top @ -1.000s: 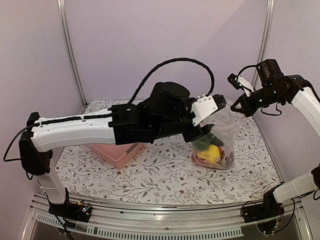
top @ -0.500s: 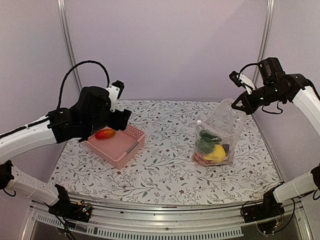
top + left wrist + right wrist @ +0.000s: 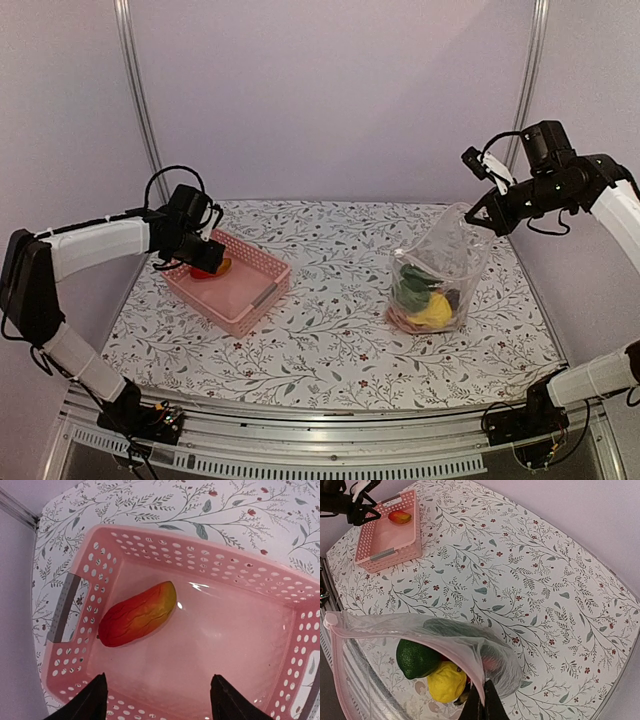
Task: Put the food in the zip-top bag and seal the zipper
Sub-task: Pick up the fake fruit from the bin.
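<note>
There's the left pincer [image 3: 159, 700], spread wide above the red-yellow toy fruit [image 3: 137, 615] in the pink basket [image 3: 200, 555]; right pincer [image 3: 482, 705] pinches the rim of the zip-top bag [image 3: 452, 636], green and yellow food [image 3: 416, 658] inside.

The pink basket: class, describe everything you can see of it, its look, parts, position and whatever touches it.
The pink basket is a shallow rectangular tray of glossy plastic. Its walls are pierced by rows of round holes, and there is a grey handle strip at each short end. It sits flat on the flowered cloth, on the table's left side. One red-and-yellow toy fruit lies on its smooth floor near one end. The left claw hangs above it, jaws open, holding nothing.
</note>
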Controlling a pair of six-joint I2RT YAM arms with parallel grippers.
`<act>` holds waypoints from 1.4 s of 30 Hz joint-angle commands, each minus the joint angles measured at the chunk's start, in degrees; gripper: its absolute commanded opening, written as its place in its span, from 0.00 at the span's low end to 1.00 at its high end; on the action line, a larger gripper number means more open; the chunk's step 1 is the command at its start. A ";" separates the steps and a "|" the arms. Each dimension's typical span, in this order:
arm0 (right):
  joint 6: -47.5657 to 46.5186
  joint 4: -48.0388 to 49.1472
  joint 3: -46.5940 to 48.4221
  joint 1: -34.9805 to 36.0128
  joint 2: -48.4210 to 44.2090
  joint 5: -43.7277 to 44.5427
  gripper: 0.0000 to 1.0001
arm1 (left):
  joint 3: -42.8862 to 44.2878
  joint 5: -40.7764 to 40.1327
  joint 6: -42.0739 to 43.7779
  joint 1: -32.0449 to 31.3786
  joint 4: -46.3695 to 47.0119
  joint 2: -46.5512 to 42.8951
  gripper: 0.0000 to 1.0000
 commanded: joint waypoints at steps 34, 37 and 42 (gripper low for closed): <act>-0.27 0.82 -3.37 -0.23 -3.48 -3.01 0.00 | 15.27 -4.87 22.02 2.62 4.40 28.56 0.49; -0.27 0.84 -3.39 -0.19 -3.41 -3.10 0.00 | 15.57 -4.82 21.80 2.71 3.77 28.63 0.46; -0.27 0.72 -3.21 -0.18 -3.23 -3.45 0.00 | 16.51 -5.84 22.23 2.92 3.59 30.23 0.50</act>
